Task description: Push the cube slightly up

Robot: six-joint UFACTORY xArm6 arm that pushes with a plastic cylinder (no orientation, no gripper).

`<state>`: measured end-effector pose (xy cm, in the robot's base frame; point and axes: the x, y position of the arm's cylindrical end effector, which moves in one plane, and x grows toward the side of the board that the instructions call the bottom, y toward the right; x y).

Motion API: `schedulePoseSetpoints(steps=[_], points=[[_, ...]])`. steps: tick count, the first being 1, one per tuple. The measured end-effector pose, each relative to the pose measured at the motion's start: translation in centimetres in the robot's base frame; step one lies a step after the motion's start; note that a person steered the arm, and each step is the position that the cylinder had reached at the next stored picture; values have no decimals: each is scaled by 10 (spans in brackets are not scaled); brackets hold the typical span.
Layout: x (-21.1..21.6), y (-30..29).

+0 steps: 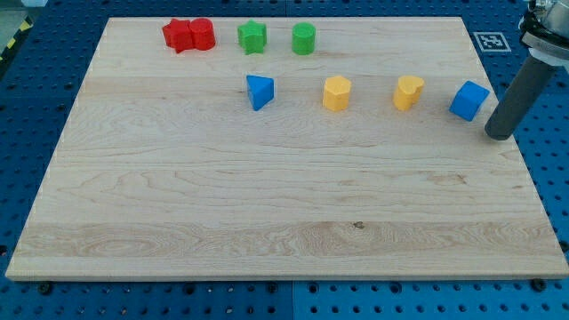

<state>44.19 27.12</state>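
A blue cube (468,100) lies near the right edge of the wooden board (284,204), in the upper part of the view. My tip (500,133) is at the board's right edge, just right of and slightly below the blue cube, a small gap apart from it. The dark rod rises from the tip toward the view's top right corner.
A yellow heart-shaped block (408,92) and a yellow hexagonal block (337,92) lie left of the cube. A blue triangular block (260,91) is further left. A red star (180,35), red cylinder (203,34), green star (252,36) and green cylinder (304,38) line the top.
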Motion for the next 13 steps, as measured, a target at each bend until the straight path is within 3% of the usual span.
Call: schedulePoseSetpoints(steps=[13], points=[[-27,-15]])
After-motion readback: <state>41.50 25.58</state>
